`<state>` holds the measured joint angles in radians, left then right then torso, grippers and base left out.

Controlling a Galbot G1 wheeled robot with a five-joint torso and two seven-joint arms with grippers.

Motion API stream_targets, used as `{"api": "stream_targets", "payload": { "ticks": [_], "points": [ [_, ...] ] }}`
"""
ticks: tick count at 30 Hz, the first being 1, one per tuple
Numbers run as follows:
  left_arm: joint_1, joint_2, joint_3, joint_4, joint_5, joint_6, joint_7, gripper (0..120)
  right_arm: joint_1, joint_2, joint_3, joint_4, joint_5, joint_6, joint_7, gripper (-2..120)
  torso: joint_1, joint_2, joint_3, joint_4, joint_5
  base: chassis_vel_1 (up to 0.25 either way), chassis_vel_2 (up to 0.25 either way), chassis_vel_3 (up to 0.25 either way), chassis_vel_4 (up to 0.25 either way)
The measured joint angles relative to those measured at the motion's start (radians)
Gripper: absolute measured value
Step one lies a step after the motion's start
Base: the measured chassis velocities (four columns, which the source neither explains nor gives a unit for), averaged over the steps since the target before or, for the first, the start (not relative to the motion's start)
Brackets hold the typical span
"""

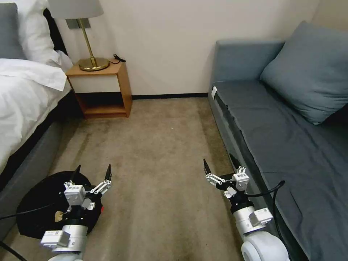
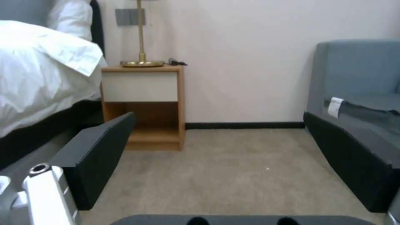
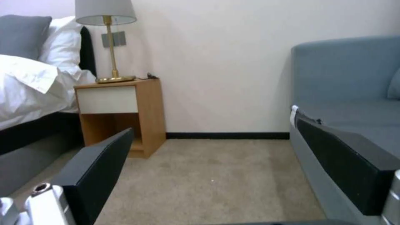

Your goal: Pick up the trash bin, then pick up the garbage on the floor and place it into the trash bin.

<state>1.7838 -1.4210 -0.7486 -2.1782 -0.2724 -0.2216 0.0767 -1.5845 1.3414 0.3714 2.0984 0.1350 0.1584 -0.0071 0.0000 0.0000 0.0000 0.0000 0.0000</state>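
beige carpet floor (image 1: pixel 159 145) carries the black-lined trash bin (image 1: pixel 36 206) beside the bed (image 1: pixel 21 108), plus a wooden nightstand (image 1: pixel 105 87).

bed (image 1: pixel 25 94) left | nightstand (image 1: pixel 103 87) with brass lamp (image 1: pixel 88 40), perhaps a cable | grey sofa (image 1: pixel 286 134) right

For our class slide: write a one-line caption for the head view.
Both open grippers, left over the trash bin, right beside the sofa, face bare carpet.

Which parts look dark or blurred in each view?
Head view: the trash bin reads as a mostly black patch under the left gripper. Left wrist view: fingers are soft, close up. Right wrist view: fingers likewise, nightstand sharper.
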Motion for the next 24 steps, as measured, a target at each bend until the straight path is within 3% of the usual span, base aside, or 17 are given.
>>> {"api": "stream_targets", "payload": {
  "ticks": [24],
  "points": [
    [0.0, 0.0, -0.003, 0.0, -0.002, 0.004, -0.002, 100, 0.0, 0.0, 0.0, 0.0, 0.0, 0.0, 0.0, 100, 0.0, 0.0, 0.0, 0.0, 0.0, 0.0, 0.0, 0.0, 0.0]
  ]
}}
